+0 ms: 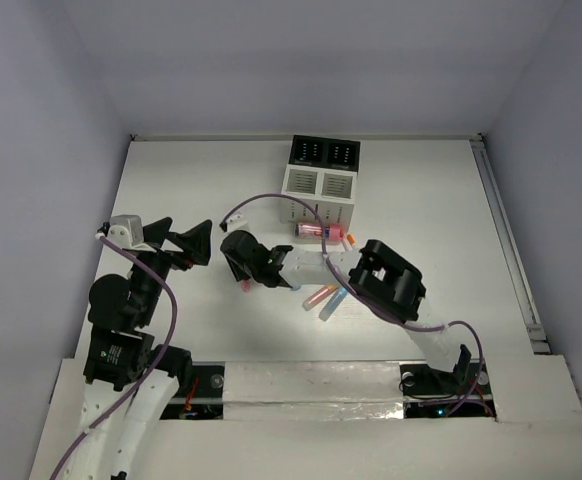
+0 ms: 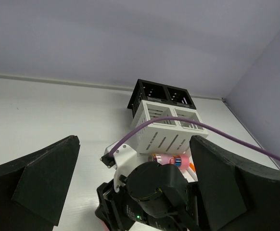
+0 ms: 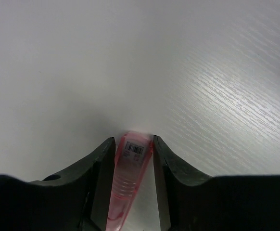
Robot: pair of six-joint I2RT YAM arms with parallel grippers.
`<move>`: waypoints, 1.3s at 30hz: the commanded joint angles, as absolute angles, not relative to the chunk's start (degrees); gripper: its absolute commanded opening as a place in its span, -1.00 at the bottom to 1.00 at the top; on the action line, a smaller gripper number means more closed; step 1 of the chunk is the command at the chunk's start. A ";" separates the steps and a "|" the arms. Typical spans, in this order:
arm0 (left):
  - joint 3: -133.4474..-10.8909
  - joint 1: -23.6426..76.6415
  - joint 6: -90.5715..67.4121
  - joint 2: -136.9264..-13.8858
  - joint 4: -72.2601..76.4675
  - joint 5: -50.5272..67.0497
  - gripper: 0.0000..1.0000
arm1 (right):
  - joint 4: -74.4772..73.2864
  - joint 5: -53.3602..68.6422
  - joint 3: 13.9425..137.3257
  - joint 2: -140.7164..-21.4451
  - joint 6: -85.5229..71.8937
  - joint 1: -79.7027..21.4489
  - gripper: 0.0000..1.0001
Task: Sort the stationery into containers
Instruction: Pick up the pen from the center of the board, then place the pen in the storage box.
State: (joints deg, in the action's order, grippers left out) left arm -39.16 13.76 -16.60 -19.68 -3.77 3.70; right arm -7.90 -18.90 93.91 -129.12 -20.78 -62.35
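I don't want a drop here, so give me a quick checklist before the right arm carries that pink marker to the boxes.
1. Right gripper closed against both sides of the pink marker: ok.
2. Left gripper open, off to the side: ok.
3. White box slots open on top: ok.
4. Table before the box free: not ok, a pink tube lies there.
5. Purple cable clear of the box: cannot tell.
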 commanded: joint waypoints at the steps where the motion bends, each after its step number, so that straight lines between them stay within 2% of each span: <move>1: -41.13 13.54 -16.61 -18.90 -2.02 2.82 0.98 | -15.29 -22.06 90.27 -129.81 -19.95 -62.75 -0.23; 7: -41.22 13.54 -16.52 -19.07 -2.11 2.46 0.98 | -12.84 -22.15 88.68 -127.27 -20.39 -62.75 -0.48; 15: -41.13 13.54 -16.52 -19.25 -1.93 2.72 0.98 | -7.21 -23.21 87.45 -117.08 -17.93 -59.33 -0.51; 24: -41.05 14.06 -16.52 -19.95 -1.93 3.43 0.98 | -0.62 -20.14 93.07 -110.83 -14.59 -44.84 -0.49; 27: -41.04 14.06 -16.44 -20.21 -1.76 3.87 0.98 | 2.72 -18.46 96.76 -112.32 -13.89 -39.66 -0.49; 39: -41.22 14.59 -16.00 -20.65 -1.93 3.78 0.98 | 7.12 -20.48 116.10 -126.73 -9.41 -30.42 -0.49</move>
